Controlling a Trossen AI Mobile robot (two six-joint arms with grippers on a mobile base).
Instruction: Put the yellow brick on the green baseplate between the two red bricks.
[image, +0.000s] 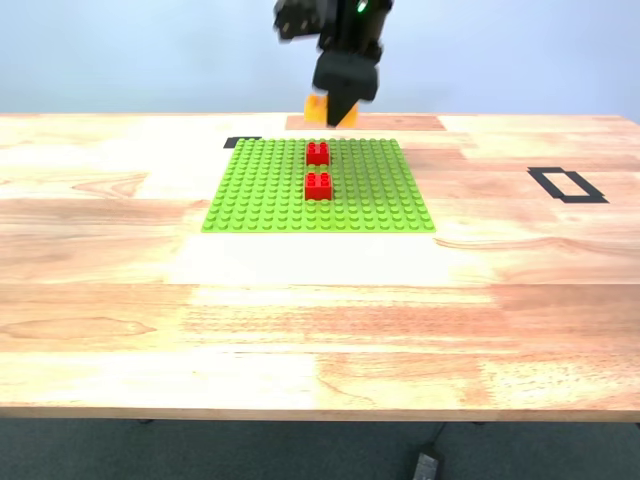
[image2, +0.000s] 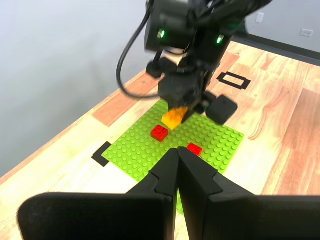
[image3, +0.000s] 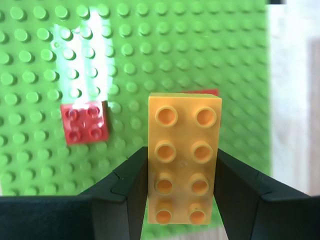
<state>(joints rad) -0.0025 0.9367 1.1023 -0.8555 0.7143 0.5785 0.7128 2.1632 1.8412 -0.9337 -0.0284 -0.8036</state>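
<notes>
My second gripper (image: 338, 112) is shut on the yellow brick (image3: 184, 150) and holds it in the air over the far edge of the green baseplate (image: 260, 190). The brick also shows in the exterior view (image: 318, 107) and the first wrist view (image2: 174, 118). Two red bricks (image: 318, 153) (image: 318, 186) sit on the plate in a line with a small gap between them. In the second wrist view one red brick (image3: 84, 122) is in full sight and the other (image3: 200, 92) is mostly hidden behind the yellow brick. My first gripper (image2: 178, 151) is shut and empty, well away from the plate.
Black tape outlines mark the wooden table at the exterior view's right (image: 567, 185) and by the plate's far corner (image: 243, 143). A cable lies on the floor below the table's front edge (image: 425, 462). A pale wall stands behind the table.
</notes>
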